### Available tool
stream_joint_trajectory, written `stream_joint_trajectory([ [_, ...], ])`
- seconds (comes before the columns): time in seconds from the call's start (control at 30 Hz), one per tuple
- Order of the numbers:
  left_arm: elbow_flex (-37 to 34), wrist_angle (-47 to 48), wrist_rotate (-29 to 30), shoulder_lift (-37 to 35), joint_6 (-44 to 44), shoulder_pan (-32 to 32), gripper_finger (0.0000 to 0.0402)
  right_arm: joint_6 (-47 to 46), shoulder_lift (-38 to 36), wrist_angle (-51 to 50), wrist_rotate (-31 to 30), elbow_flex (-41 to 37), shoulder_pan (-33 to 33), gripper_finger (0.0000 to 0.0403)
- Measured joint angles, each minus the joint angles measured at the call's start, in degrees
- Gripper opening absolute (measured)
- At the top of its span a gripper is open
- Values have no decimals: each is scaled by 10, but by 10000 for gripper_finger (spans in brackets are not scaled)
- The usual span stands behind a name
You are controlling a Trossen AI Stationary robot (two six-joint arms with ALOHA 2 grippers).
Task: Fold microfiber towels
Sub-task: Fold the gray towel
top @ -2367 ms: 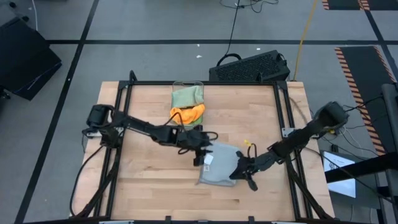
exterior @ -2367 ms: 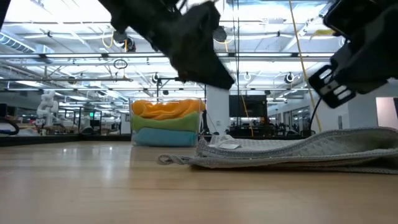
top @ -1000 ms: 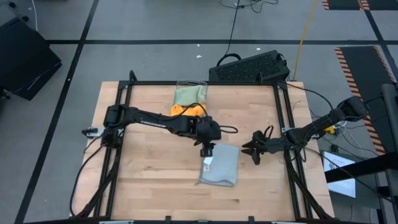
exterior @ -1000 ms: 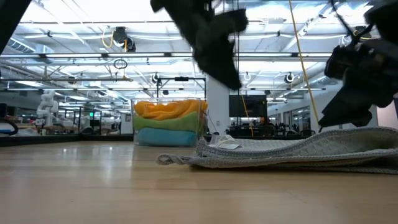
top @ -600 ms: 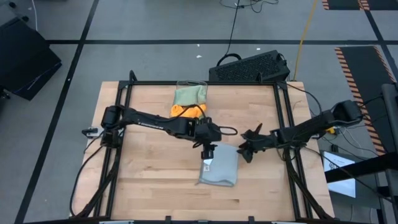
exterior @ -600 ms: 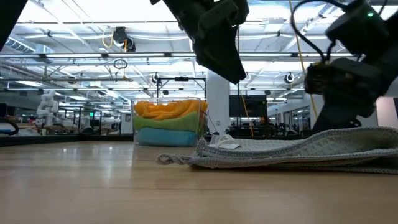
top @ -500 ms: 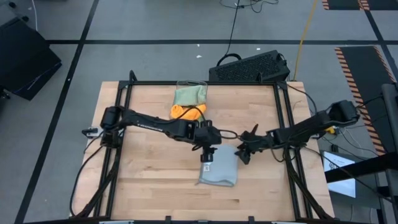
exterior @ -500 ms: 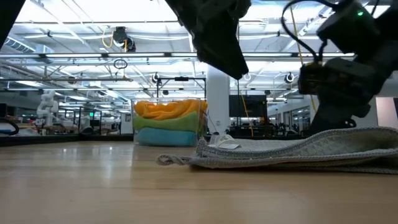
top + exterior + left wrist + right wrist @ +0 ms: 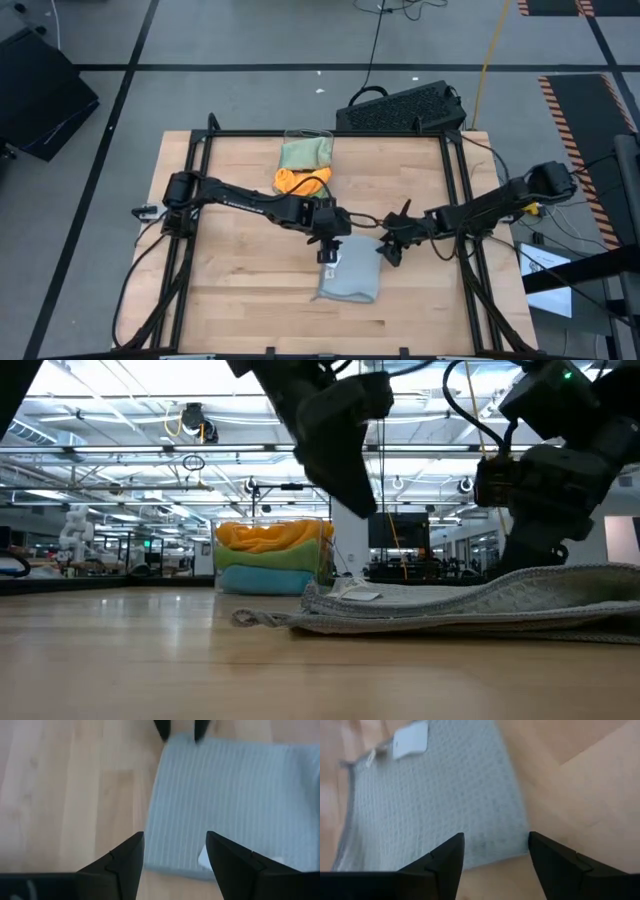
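1. A light grey towel (image 9: 351, 271) lies folded flat on the wooden worktop (image 9: 240, 300), right of the middle and toward the near edge. It has a ribbed, waffle-like weave and a small white tag (image 9: 411, 739) at one corner. In the low view it sits as a low, slightly rumpled slab (image 9: 470, 605).
2. More towels are packed in a clear bin (image 9: 303, 150) at the middle of the far edge. From above, a sage green towel (image 9: 303, 154) and an orange towel (image 9: 300, 180) show. The low view shows orange on top (image 9: 268, 533), green below it, and blue at the bottom (image 9: 265, 580).
3. The left gripper (image 9: 331, 240) hovers over the grey towel's far left corner, fingers (image 9: 125, 867) spread apart and holding nothing.
4. The right gripper (image 9: 391, 243) is at the towel's far right corner, fingers (image 9: 445, 862) parted and empty, straddling the towel's edge.
5. In the low view both arms are cut off by the top of the frame, and whether the fingertips touch the cloth cannot be told.
6. A black frame (image 9: 455, 200) borders the worktop. A black case with a handle rests on the floor beyond the far edge, right of the middle.
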State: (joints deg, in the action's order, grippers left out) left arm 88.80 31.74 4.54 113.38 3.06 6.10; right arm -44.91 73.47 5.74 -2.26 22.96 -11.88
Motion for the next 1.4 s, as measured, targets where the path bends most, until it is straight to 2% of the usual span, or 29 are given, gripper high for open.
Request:
stream_joint_trajectory([
  [0.1,-4,5,0,1,4,4,216,5,-37,-39,-7,0,19,224],
  [0.23,-4,-5,-5,5,3,8,216,29,-44,-42,-4,0,44,242],
  [0.43,-3,-15,-34,19,0,-8,216,48,8,-30,42,2,55,248],
  [0.53,-4,-17,-43,28,0,-14,216,56,39,9,59,3,55,240],
  [0.67,-4,-16,-71,35,-5,-24,216,67,60,46,84,3,55,203],
  [0.77,-4,-3,-93,43,-10,-28,216,71,61,43,88,3,51,153],
  [0.97,-4,14,-96,50,-19,-33,216,111,57,33,100,2,43,38],
  [1.03,-4,11,-97,50,-25,-39,216,127,57,35,106,2,43,14],
  [1.13,-4,1,-101,50,-39,-50,216,145,57,36,103,1,42,16],
  [1.27,-3,-38,-152,60,-48,-73,216,161,57,36,97,1,42,26],
  [1.4,-4,-43,-182,79,-61,-89,216,172,57,34,93,1,42,13],
])
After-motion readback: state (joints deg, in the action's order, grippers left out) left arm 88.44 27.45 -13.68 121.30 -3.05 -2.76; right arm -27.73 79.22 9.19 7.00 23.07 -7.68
